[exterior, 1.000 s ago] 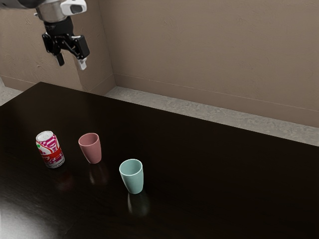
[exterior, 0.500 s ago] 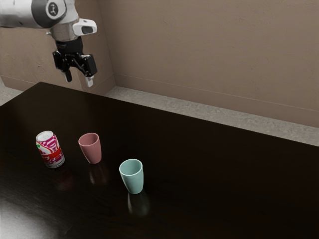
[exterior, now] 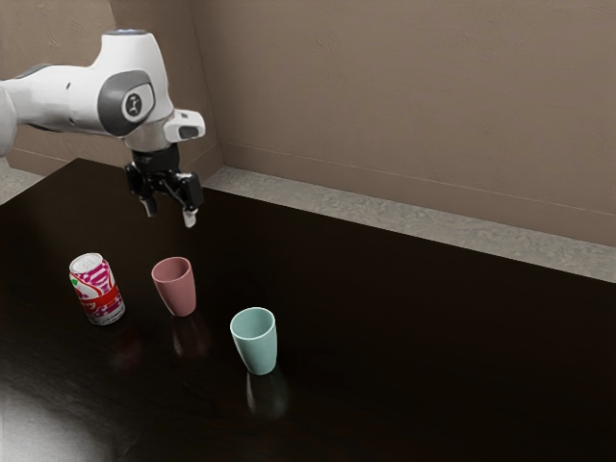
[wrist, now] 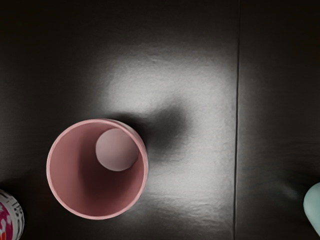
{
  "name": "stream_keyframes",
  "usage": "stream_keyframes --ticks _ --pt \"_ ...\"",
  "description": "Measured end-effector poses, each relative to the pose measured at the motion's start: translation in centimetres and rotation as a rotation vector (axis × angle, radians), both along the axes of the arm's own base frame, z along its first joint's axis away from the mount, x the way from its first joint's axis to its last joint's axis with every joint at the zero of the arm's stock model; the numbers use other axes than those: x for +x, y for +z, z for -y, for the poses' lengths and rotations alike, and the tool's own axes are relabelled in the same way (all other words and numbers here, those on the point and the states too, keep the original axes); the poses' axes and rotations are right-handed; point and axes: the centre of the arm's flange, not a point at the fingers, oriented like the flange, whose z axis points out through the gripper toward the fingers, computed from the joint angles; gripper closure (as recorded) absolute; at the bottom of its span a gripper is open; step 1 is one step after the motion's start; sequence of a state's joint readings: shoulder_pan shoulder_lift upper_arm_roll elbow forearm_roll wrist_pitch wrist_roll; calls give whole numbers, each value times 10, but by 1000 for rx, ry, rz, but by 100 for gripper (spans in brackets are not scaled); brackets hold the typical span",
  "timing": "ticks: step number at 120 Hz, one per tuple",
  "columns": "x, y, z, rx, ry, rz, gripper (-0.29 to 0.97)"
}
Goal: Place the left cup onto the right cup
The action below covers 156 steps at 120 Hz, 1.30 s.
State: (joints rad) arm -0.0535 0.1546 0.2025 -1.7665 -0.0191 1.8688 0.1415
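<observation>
A pink cup (exterior: 174, 285) stands upright on the dark table (exterior: 404, 327), at the exterior view's left. A teal cup (exterior: 254, 340) stands upright to its right and nearer the front. My gripper (exterior: 169, 214) hangs open in the air above the pink cup, a little behind it, with nothing between its fingers. In the wrist view I look down into the pink cup (wrist: 97, 168), and the teal cup's edge (wrist: 314, 206) shows off to one side.
A red and white soda can (exterior: 96, 289) stands just left of the pink cup; its edge (wrist: 10, 220) shows beside the pink cup in the wrist view. A beige wall and a strip of grey floor (exterior: 414, 217) lie behind the table.
My arm has come down and to the exterior view's right, from high near the wall to just above the pink cup. The gripper stayed open; cups and can have not moved.
</observation>
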Motion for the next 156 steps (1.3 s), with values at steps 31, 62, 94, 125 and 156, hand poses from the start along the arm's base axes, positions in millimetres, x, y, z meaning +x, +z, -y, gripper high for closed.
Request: stream_keyframes --ticks 31,62,94,125,156 --pt "2 -53 1 7 -3 3 3" --pt "-1 -90 -1 6 7 22 3" --pt "-1 -122 -3 6 15 15 3" --pt "3 -144 -6 13 16 11 3" --pt "5 -158 -7 10 21 0 9"
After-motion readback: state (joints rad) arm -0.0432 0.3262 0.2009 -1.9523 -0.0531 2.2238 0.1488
